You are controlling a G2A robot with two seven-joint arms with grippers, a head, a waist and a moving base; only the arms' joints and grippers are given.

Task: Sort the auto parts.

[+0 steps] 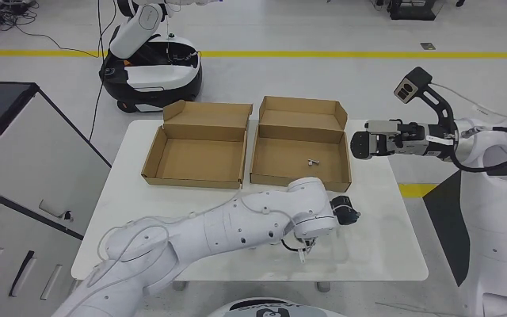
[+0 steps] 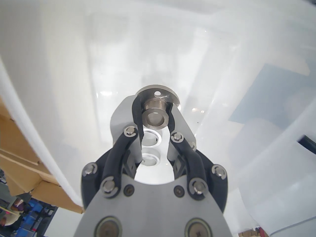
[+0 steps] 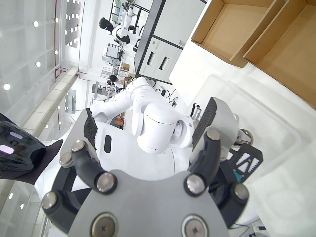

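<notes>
Sorting looks barely begun: one small part (image 1: 312, 160) lies in the right-hand box (image 1: 277, 162), next to the left-hand box (image 1: 198, 162). The left tool (image 2: 153, 114) is clenched on a metal bushing (image 2: 151, 104) inside a clear plastic bin (image 2: 74, 75). The bin's walls stand close around it, so a straight lift seems safest. The right tool (image 3: 148, 122) hangs released above the counter (image 1: 380, 238), just beside the right-hand box, with open room on its outer side

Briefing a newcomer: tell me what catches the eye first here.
The left pincer is clamped on a shiny metal bushing. On the table, a left box and a right box sit open side by side, one small part in the right. The right pincer hangs open beside that box.
</notes>
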